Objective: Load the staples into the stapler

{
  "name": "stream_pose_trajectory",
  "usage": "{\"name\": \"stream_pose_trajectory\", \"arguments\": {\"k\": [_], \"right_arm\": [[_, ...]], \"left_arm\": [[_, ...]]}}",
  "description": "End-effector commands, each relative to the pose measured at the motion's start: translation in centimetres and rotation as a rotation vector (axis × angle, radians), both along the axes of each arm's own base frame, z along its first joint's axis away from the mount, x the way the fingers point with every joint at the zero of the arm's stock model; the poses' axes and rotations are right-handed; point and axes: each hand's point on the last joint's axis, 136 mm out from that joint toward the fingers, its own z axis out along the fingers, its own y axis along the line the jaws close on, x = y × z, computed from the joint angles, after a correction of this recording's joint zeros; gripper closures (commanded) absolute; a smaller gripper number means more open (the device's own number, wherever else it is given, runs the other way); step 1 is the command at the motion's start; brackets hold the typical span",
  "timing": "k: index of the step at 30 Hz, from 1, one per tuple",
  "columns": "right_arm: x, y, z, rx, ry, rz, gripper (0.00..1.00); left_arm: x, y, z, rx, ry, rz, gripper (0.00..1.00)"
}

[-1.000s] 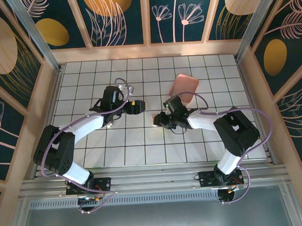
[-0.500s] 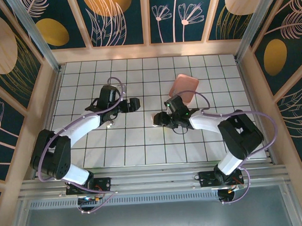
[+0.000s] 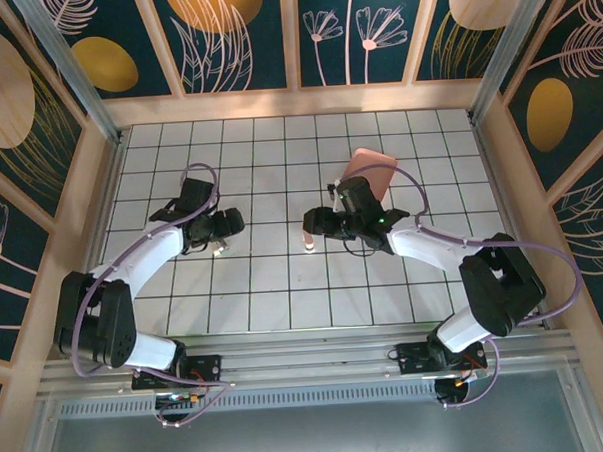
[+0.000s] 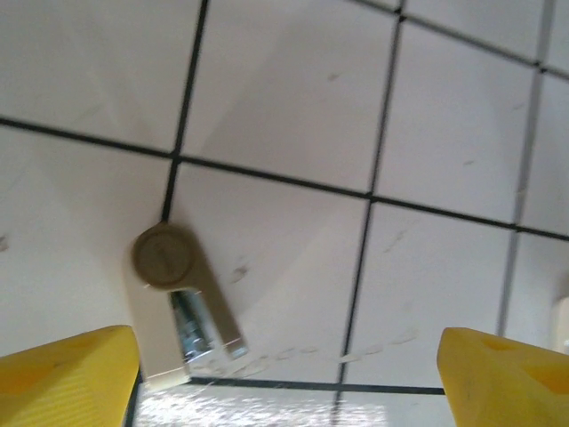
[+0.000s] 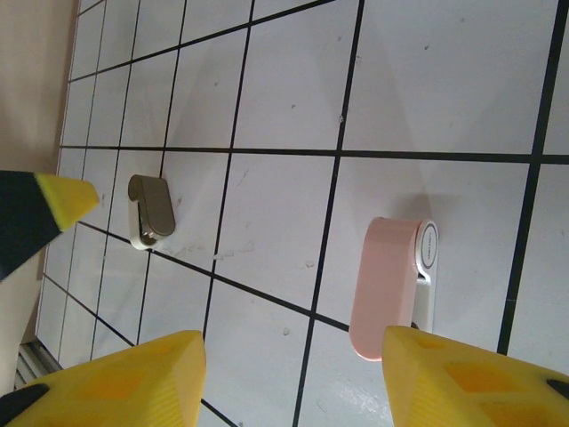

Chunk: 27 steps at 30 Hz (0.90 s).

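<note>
- Left gripper (image 3: pixel 231 226) (image 4: pixel 284 391) hangs over the left half of the table (image 3: pixel 285 307), about midway between the far and near edges. Its jaws are spread wide and nothing is clamped in them. In the left wrist view its yellow fingers (image 4: pixel 67 374) stand at the two bottom corners with the staples on the tile between them.
- Staples (image 3: pixel 219 250) (image 4: pixel 190 325) lie on the table just beside the left gripper, on its near side, and nothing grips them. They are left of the table's middle. In the left wrist view they are a short silver strip sitting in a small white piece with an olive-grey round cap (image 4: pixel 163 257). That piece looks close to the left finger, but does not touch it.
- Stapler (image 3: pixel 309 242) (image 5: pixel 384 289) lies flat near the middle of the table, slightly toward the near edge. It is well apart from the staples. Its pink body has a white part along one side, and it sits inside one tile next to a grout line.
- Right gripper (image 3: pixel 313 223) (image 5: pixel 289 382) hangs just beyond the stapler toward the far edge. It is released, with the fingers (image 5: pixel 116 382) parted and the stapler lying free on the tile ahead of them.
- Tray (image 3: pixel 371 165), salmon pink, sits right of the middle toward the far edge. The right arm partly covers its near corner.
</note>
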Motion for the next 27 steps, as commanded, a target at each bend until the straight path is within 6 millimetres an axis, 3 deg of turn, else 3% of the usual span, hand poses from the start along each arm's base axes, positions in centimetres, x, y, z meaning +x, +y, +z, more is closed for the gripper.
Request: {"name": "stream_pose_trajectory", "arguments": {"k": [1, 8, 14, 21, 27], "right_arm": [[0.3, -0.2, 0.8, -0.007, -0.028, -0.001, 0.45], [0.1, -0.5, 0.8, -0.007, -0.031, -0.009, 0.45], [-0.1, -0.8, 1.0, -0.006, -0.038, -0.015, 0.46], [-0.1, -1.1, 1.4, -0.003, -0.053, -0.025, 0.47], [0.2, -1.1, 2.1, 0.03, -0.081, -0.039, 0.47]], "left_arm": [[-1.0, 1.6, -2.0, 0.083, 0.101, 0.041, 0.15], [-1.0, 2.4, -4.6, 0.146, 0.176, 0.045, 0.2], [-0.8, 2.3, -5.8, 0.151, 0.197, 0.028, 0.35], [-0.5, 2.3, -6.4, 0.172, 0.192, 0.004, 0.51], [-0.1, 2.1, -5.1, 0.164, 0.152, -0.021, 0.62]]}}
